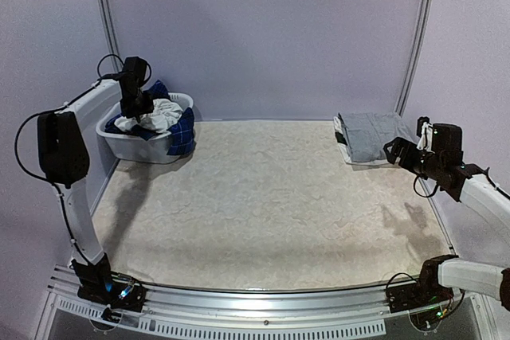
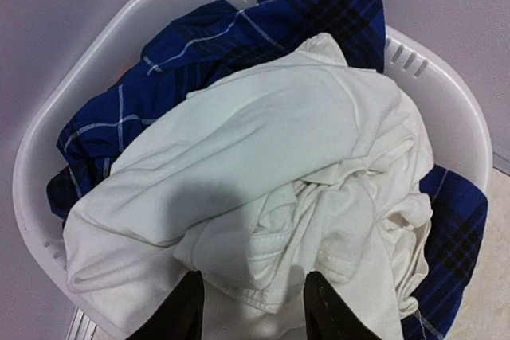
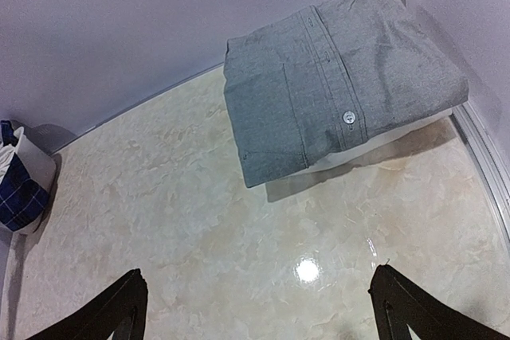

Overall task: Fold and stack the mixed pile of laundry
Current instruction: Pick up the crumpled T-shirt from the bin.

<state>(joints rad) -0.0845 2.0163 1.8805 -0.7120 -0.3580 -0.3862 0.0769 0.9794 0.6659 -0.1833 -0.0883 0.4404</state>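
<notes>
The left pincer, spread above the white garment tangled with the navy plaid shirt in the basket, could well haul both out together or tip the basket, while the right pincer hangs spread and empty over the table near the folded grey shirt.

Left hand and right hand both hold fingers apart.

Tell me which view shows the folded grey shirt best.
Right wrist: the folded grey shirt lies close and unobstructed, its button placket visible. Top external shows it small, far right on the table. Left wrist misses it entirely.
</notes>
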